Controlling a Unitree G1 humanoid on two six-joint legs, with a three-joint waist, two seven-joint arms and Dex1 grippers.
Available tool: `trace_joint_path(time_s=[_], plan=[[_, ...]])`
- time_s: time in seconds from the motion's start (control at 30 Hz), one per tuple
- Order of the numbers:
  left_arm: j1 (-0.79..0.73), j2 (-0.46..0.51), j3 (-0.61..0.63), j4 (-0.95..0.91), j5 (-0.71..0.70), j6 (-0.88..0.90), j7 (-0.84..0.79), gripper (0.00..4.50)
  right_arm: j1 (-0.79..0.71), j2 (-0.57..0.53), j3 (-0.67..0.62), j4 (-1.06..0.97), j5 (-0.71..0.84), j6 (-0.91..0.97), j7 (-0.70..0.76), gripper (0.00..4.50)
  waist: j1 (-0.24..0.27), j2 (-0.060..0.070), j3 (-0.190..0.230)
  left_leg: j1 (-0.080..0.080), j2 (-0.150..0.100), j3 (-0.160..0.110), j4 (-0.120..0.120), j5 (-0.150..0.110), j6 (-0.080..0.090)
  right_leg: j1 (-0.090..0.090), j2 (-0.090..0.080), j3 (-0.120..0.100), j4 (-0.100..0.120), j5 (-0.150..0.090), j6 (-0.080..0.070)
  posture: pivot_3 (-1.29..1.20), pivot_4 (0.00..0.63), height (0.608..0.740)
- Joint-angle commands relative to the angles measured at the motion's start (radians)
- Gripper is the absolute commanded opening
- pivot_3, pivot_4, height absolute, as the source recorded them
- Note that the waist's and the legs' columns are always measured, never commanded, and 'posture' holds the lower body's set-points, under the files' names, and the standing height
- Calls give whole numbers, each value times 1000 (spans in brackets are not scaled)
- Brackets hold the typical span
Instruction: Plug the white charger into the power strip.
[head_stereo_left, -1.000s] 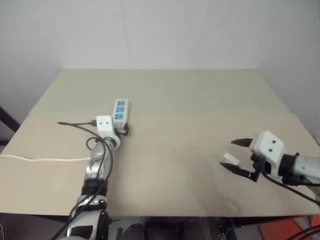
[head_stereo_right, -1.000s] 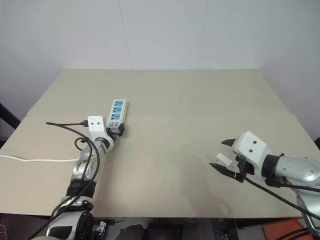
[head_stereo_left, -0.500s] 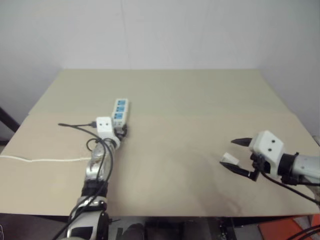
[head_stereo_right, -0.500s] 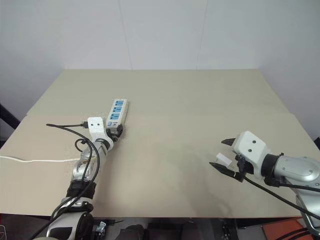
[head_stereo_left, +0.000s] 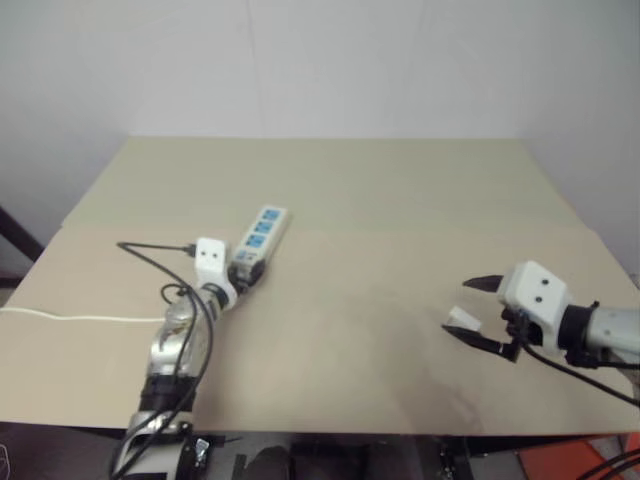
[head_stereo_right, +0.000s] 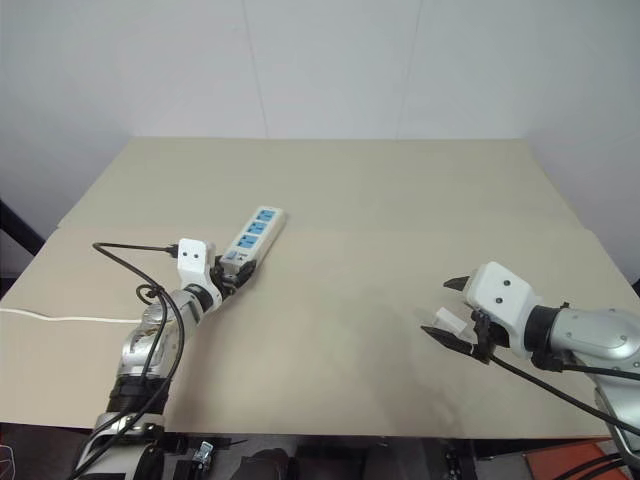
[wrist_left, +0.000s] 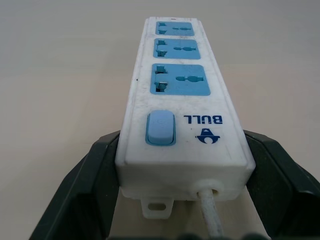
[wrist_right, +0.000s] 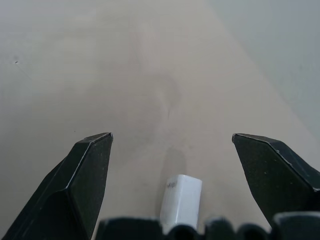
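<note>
On the beige table (head_stereo_right: 380, 200), the left tool (head_stereo_right: 232, 274) is clamping its two black fingers (wrist_left: 87, 185) on the cord end of the power strip (head_stereo_right: 256, 234), just behind the blue switch (wrist_left: 159, 128). The strip is lying on the left half of the table, angled away toward the right, its three blue socket panels (wrist_left: 177, 62) facing up and its white cord (head_stereo_right: 60, 319) trailing off toward the table's left edge. Well apart, near the right edge, the right tool (head_stereo_right: 447, 315) is hovering with its fingers (wrist_right: 82, 170) spread wide. The white charger (wrist_right: 181, 201) is sitting between them, close to the base of the fingers and touching neither.
</note>
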Motion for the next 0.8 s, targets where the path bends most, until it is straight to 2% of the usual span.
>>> trace_joint_path(time_s=[0.03,0.13,0.3,0.47,0.67,0.8], plan=[[21,89,-88,-126,-2,-15,-184,3265,-67,-72,27,7,-11,35,34,4500,-2,0,0,0,0,0,0,0,0,0,0,0,0,0,0,0,150,740],[49,172,-160,-158,14,-71,-323,3265,-209,-150,119,27,34,250,41,4500,-8,1,0,0,1,1,0,0,0,-1,0,1,0,0,0,0,150,740],[73,212,-186,-136,-54,-180,-546,3265,-521,-190,374,83,46,540,94,4500,-10,2,-1,-1,3,1,-1,0,0,-2,0,1,-1,0,-1,0,150,740],[56,231,-209,-94,-102,-237,-744,3265,-777,-130,643,196,-32,696,111,4500,-5,2,-1,-11,1,1,0,0,0,-14,0,0,0,2,-3,0,150,740],[22,244,-246,-32,-91,-280,-884,3265,-901,-73,836,308,-125,753,106,4500,-2,3,-1,-17,0,1,0,0,0,-20,0,0,1,2,-3,0,150,740],[4,241,-261,-7,-69,-309,-910,3265,-936,-50,891,353,-156,784,108,4500,-2,3,-1,-17,0,1,0,0,1,-20,0,0,1,2,-3,0,150,740]])
